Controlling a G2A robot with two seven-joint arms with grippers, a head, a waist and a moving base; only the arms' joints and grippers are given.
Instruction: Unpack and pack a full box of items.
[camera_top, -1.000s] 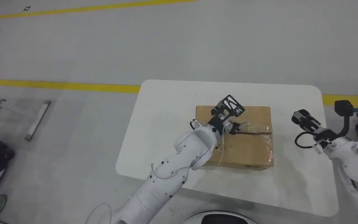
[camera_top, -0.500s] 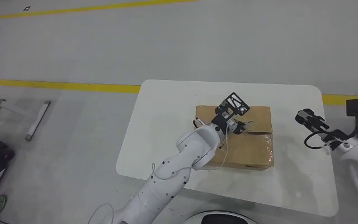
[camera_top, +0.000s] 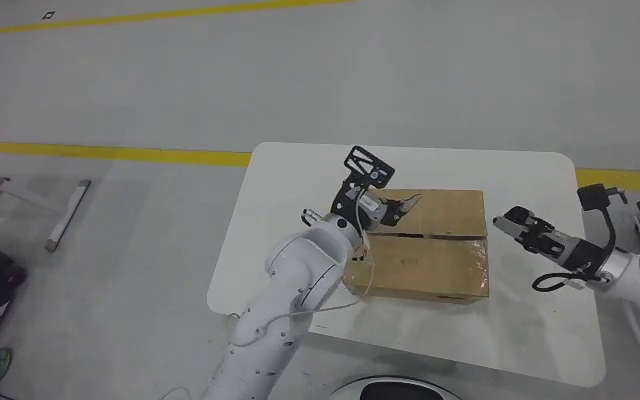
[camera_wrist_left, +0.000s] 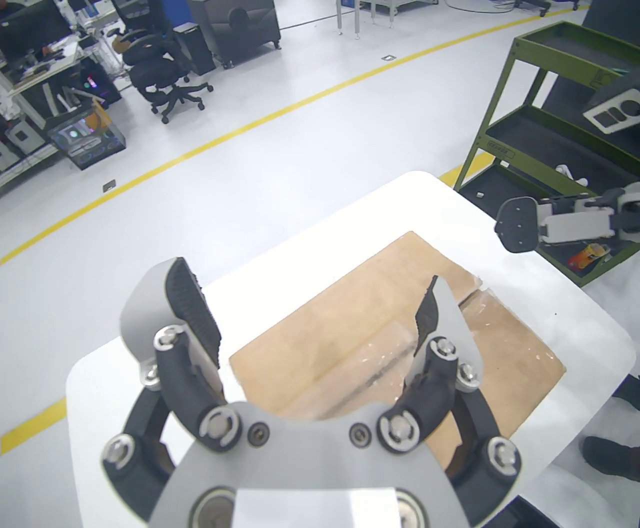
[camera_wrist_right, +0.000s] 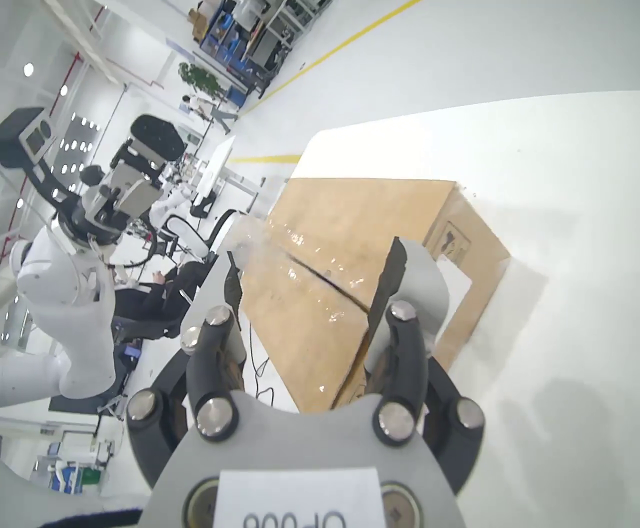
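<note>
White worktop (camera_top: 290, 190) carries a taped box (camera_top: 440, 265). Left gripper (camera_top: 405, 206) sits above it, right gripper (camera_top: 505, 220) just beside it. Both have their fingers spread.

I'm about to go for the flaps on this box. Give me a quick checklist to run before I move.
1. The left gripper is open and empty, above the box: ok.
2. The right gripper is open and empty, just off the box's end: ok.
3. The box sits fully on the table: ok.
4. The flaps are raised for unpacking: not ok, both lie flat and closed.
5. The tape on top is cut through: cannot tell.
6. Contents are known: cannot tell, the box is shut.
</note>
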